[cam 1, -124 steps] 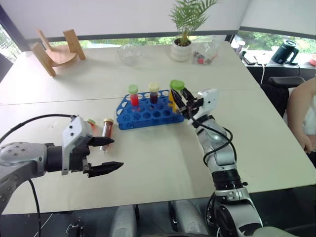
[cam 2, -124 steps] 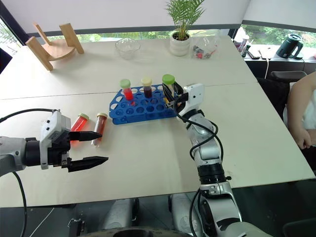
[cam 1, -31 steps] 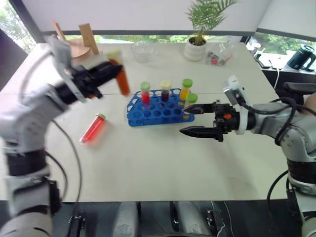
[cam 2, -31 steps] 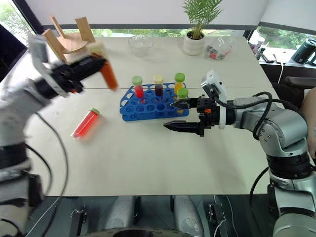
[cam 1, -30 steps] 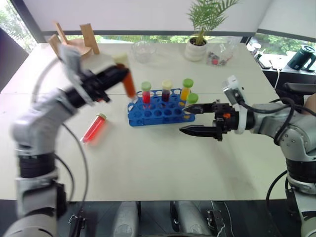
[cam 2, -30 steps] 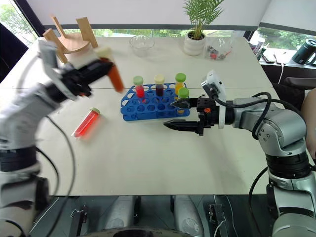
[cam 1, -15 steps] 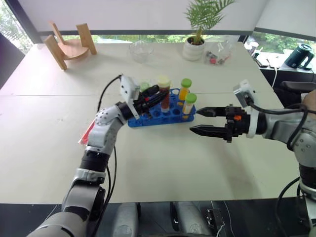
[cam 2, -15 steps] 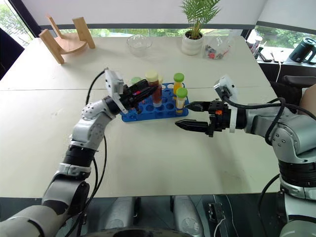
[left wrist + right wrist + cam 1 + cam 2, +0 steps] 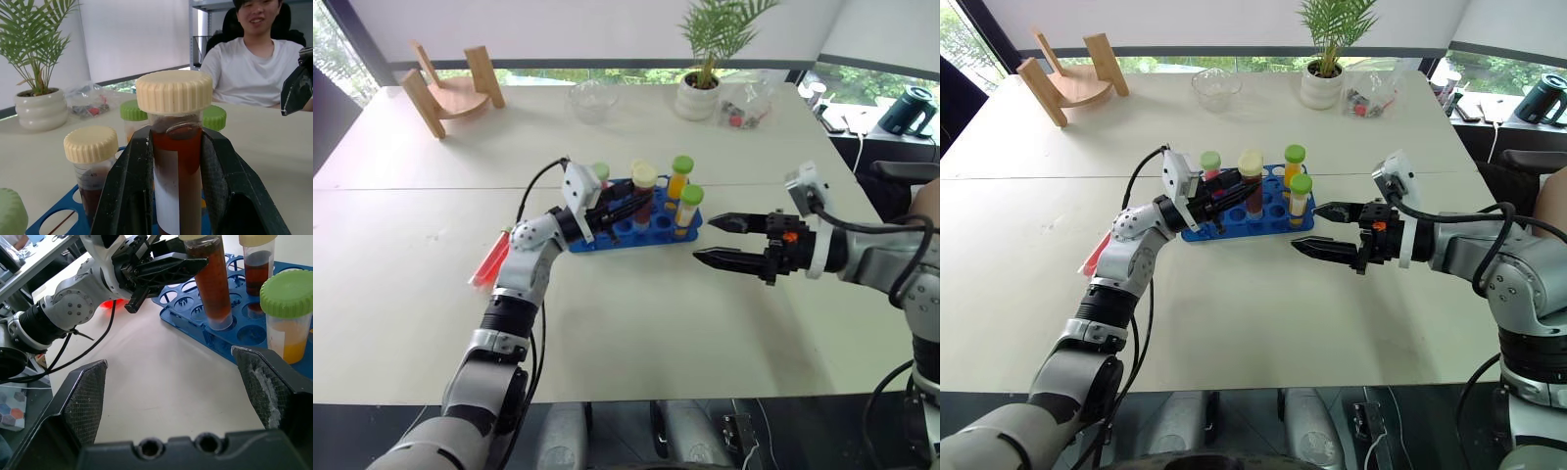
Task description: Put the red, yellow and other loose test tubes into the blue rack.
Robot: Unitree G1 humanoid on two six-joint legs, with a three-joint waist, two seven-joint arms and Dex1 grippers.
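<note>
We see bright, even daylight coming from the windows (image 9: 607, 73) behind the plant (image 9: 710, 59), washing the pale worktop (image 9: 626, 323) with only soft, faint shadows. The head views are sharp, without motion blur. In the left wrist view, the near tube (image 9: 176, 161) is crisp while the person (image 9: 254, 63) beyond looks softer.

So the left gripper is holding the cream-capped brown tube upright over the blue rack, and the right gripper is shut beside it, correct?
Not quite: the right gripper is open, its fingers spread and holding nothing, as the right wrist view shows. The left gripper does hold the cream-capped brown tube upright over the blue rack.
</note>
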